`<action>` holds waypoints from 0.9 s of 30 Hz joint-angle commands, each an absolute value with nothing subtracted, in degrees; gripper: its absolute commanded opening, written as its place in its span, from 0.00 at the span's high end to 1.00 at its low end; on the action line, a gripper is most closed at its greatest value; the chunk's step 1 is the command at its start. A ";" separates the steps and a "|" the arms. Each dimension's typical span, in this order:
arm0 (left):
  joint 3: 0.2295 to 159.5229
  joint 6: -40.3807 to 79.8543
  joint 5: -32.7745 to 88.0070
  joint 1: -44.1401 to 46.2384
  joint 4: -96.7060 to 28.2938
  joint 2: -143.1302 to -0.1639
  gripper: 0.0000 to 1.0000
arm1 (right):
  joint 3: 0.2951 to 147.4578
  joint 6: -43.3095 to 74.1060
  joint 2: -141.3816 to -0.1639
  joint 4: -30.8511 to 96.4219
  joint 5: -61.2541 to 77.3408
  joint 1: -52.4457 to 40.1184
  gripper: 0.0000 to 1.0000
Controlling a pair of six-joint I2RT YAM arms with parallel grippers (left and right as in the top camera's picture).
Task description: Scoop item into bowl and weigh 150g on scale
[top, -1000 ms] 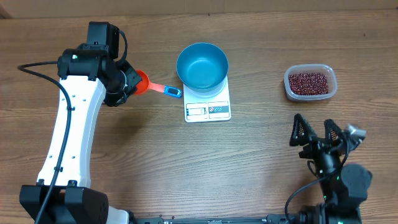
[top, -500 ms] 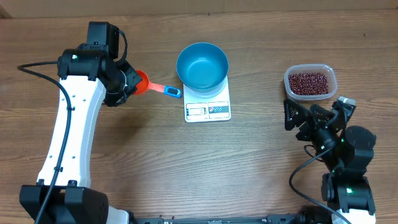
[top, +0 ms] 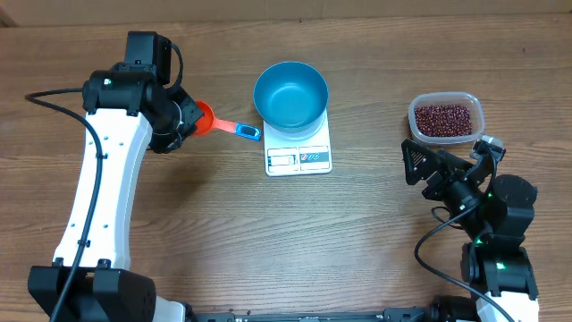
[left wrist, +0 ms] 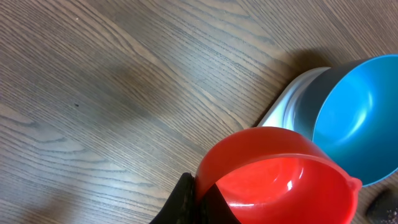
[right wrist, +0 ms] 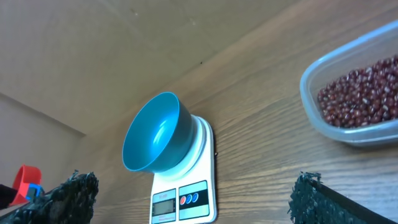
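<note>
Plainly, much of the left gripper (top: pixel 185 122) is hidden. From overhead its wrist housing covers the jaws, and the left wrist view shows only two dark fingertips (left wrist: pixel 186 200) at the bottom edge, lapping over the rim of the red scoop (left wrist: pixel 273 180). That frame's lower border cuts the scoop's cup off, and the cup hangs above the table. The display of the scale (top: pixel 299 156) is too small to read in any view.

The left arm reaches forward along the table's left side, its white link rising to a bent wrist that turns right toward the scale. The right arm sits low at the near right corner, its wrist angled forward and to the left.

The left gripper is clenched on the scoop's cup end. The handle with its blue tip sticks out to the right and ends just beside the scale's left edge. The right gripper (top: pixel 433 166) is spread wide and grasps nothing. Its two fingers (right wrist: pixel 71 196) frame the lower corners of the right wrist view, near the tub (top: pixel 477 132) but apart from it.

The beans (top: pixel 444 119) lie in that clear tub at the table's right. The blue bowl (top: pixel 290 94) stands on the back part of the scale, leaving the display and buttons uncovered.
</note>
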State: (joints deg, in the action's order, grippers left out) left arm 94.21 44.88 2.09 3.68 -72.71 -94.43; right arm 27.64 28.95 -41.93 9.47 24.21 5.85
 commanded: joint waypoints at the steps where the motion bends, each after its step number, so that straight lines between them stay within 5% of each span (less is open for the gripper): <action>1: 94.67 45.50 1.34 3.88 -72.82 -93.08 0.96 | 29.67 31.75 -43.24 9.41 24.77 5.41 0.00; 9: 94.67 45.52 2.02 3.90 -72.79 -93.08 0.96 | 29.65 33.04 -45.93 7.99 26.63 5.41 0.00; 27: 94.65 51.48 10.02 5.65 -72.20 -93.10 0.96 | 29.65 65.12 -51.79 4.25 31.24 5.41 0.00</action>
State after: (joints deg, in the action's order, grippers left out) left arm 94.21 49.47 7.60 4.23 -72.53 -94.43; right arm 27.64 58.87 -50.48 6.00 28.18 5.85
